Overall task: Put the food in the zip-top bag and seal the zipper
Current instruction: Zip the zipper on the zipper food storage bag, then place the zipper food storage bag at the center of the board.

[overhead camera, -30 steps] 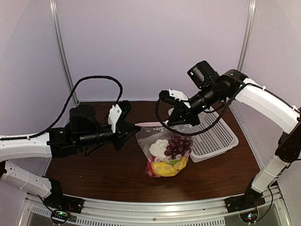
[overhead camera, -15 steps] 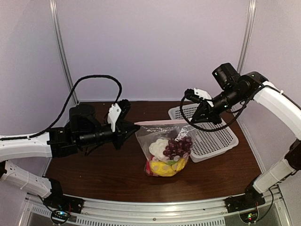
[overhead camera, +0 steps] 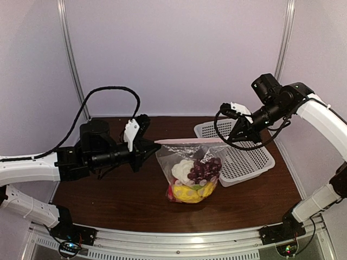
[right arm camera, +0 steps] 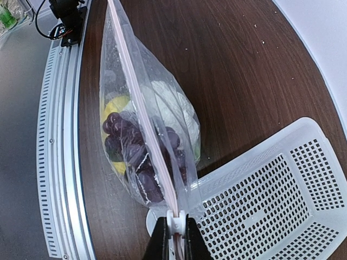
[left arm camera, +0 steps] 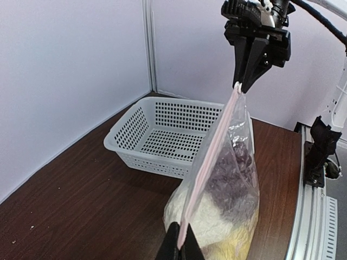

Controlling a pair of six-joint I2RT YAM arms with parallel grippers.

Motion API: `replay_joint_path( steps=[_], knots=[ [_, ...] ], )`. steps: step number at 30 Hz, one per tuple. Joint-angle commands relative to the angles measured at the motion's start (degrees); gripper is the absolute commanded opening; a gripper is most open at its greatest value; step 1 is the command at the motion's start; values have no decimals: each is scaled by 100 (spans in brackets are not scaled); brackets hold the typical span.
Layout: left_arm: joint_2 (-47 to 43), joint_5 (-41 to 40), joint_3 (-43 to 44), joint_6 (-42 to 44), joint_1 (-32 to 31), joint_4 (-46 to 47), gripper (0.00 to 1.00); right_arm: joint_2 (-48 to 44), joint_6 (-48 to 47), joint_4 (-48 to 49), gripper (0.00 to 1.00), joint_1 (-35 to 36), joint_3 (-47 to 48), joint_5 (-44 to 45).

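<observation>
Top view: both my arms at once; the zip-top bag (overhead camera: 190,179) hangs between them over the table (overhead camera: 108,195).
Left gripper (overhead camera: 154,145): fingers pressed together, pinching the left end of the zipper (overhead camera: 190,141).
Left wrist view: my fingertips (left arm camera: 172,246) at the bottom edge; the strip (left arm camera: 209,162) runs edge-on up to the right gripper (left arm camera: 242,84). Basket (left arm camera: 162,130) behind the bag.
Food: inside the bag, below the strip. Cauliflower (overhead camera: 183,169) left, grapes (overhead camera: 206,169) right, yellow pieces (overhead camera: 190,194) lowest.
Right wrist view: looks down along the strip (right arm camera: 141,103), both sides lying as one line; grapes (right arm camera: 135,146) against the wall, basket corner (right arm camera: 260,206) just beside the bag.
Right gripper (right arm camera: 176,238): nearly closed, pinching the zipper's right end.
</observation>
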Motion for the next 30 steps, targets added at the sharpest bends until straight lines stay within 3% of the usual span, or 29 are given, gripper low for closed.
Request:
replay_joint_path(
  steps=[1, 23, 30],
  knots=[
    [-111, -303, -112, -60, 177, 204, 0, -121, -96, -546, 0, -252, 13, 812],
    [56, -118, -128, -60, 293, 374, 0, -135, -155, -663, 0, -429, 124, 777],
    [330, -34, 148, 13, 481, 472, 0, 395, -78, -434, 0, -219, 656, 515]
  ],
)
